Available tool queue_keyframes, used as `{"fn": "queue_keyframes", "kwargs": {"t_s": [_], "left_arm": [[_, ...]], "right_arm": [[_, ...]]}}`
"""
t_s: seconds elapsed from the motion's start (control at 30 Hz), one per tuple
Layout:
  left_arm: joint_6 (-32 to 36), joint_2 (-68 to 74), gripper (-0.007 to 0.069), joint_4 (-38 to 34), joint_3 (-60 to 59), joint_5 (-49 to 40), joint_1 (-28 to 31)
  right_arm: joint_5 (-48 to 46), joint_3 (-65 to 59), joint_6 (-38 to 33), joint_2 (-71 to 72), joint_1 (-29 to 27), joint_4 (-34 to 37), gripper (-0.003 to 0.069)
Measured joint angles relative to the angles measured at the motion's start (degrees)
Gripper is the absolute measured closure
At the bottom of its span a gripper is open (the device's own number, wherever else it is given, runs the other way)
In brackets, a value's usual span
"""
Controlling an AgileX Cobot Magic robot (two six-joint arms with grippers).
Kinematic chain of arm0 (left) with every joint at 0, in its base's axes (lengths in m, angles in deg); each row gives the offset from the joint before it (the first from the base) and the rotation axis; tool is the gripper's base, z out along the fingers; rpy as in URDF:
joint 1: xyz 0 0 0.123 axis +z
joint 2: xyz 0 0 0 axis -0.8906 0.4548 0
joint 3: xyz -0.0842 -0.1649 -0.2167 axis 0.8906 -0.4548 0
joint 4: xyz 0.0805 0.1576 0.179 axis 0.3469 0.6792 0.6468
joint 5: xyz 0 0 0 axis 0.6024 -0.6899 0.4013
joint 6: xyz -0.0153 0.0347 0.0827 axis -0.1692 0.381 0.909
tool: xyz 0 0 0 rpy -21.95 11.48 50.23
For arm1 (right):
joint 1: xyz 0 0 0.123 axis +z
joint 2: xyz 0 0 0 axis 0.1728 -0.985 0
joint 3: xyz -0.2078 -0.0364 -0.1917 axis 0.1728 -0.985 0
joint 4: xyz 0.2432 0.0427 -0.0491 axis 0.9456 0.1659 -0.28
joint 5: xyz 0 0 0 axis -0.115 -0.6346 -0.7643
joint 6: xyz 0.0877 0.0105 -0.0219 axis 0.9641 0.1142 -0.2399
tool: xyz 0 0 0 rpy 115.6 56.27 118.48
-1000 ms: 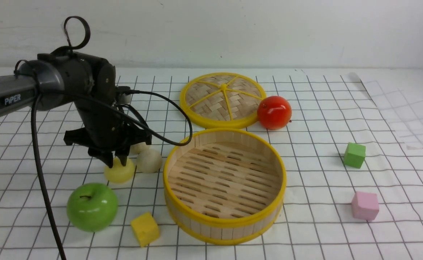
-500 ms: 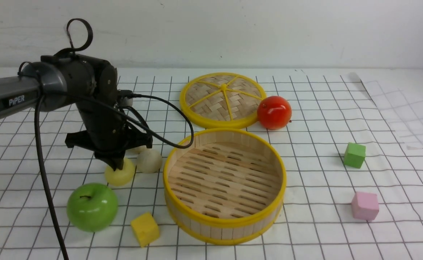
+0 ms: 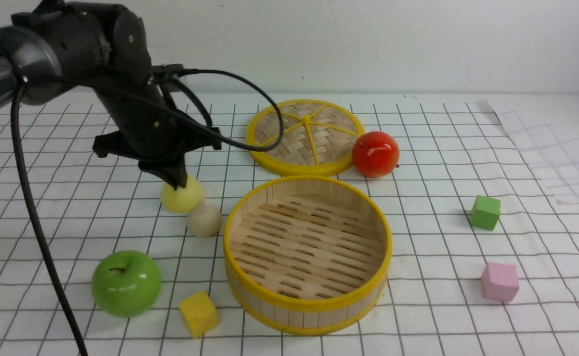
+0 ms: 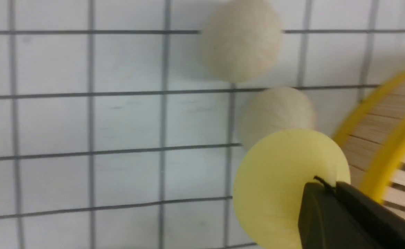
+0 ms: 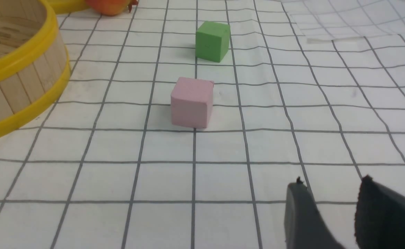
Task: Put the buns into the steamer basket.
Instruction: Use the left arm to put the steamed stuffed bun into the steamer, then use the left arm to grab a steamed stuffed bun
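A: Left side first. What do we log for the left gripper (image 3: pixel 176 182)?

B: We log it closed on the yellow bun (image 3: pixel 183 196), fingertips pinching its top. The bun looks raised off the gridded sheet (image 3: pixel 467 163), left of the steamer basket (image 3: pixel 308 316) and outside it. The green apple (image 3: pixel 126 283) sits nearer us, to the left.

A: The other buns?

B: One cream bun (image 3: pixel 203 220) lies on the sheet just beside the basket's left wall. In the left wrist view we see a second cream bun (image 4: pixel 242 41) near it, also on the sheet. So all three are outside the basket.

A: Centre?

B: The yellow cube (image 3: pixel 198 313) is at the basket's front left. The lid (image 3: pixel 305 136) lies flat behind the basket, with the red fruit (image 3: pixel 375 154) against its right edge.

A: Right side?

B: The green cube (image 3: pixel 485 212) and pink cube (image 3: pixel 500 282) are well apart from the basket. In the right wrist view, the right gripper (image 5: pixel 332 181) has its fingers parted a little and holds nothing.
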Motion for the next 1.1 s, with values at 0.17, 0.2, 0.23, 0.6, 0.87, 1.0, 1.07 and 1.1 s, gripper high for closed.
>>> {"fn": "queue_keyframes", "kwargs": {"t_s": [0.17, 0.2, 0.23, 0.6, 0.87, 1.0, 1.07, 1.1], "left_arm": [[1.9, 0.3, 0.0638, -2.9, 0.0, 1.2, -5.6], [2.0, 0.8, 0.0638, -3.3, 0.0, 1.7, -7.3], [2.0, 1.2, 0.0638, -3.4, 0.0, 2.0, -8.2], [-0.1, 7.1, 0.0541, -0.8, 0.0, 3.5, -9.7], [-0.5, 3.1, 0.0273, 8.2, 0.0, 3.6, -9.6], [-2.1, 0.5, 0.0228, 13.2, 0.1, 3.0, -9.0], [-3.4, 0.3, 0.0230, 13.2, 0.1, 3.0, -8.2], [-4.1, 0.3, 0.0236, 12.9, 0.1, 3.0, -7.4]], "right_arm": [[0.0, 0.0, 0.0, 0.0, 0.0, 0.0, 0.0419], [0.0, 0.0, 0.0, 0.0, 0.0, 0.0, 0.0419], [0.0, 0.0, 0.0, 0.0, 0.0, 0.0, 0.0419], [0.0, 0.0, 0.0, 0.0, 0.0, 0.0, 0.0419], [0.0, 0.0, 0.0, 0.0, 0.0, 0.0, 0.0419], [0.0, 0.0, 0.0, 0.0, 0.0, 0.0, 0.0419], [0.0, 0.0, 0.0, 0.0, 0.0, 0.0, 0.0419], [0.0, 0.0, 0.0, 0.0, 0.0, 0.0, 0.0419]]}}
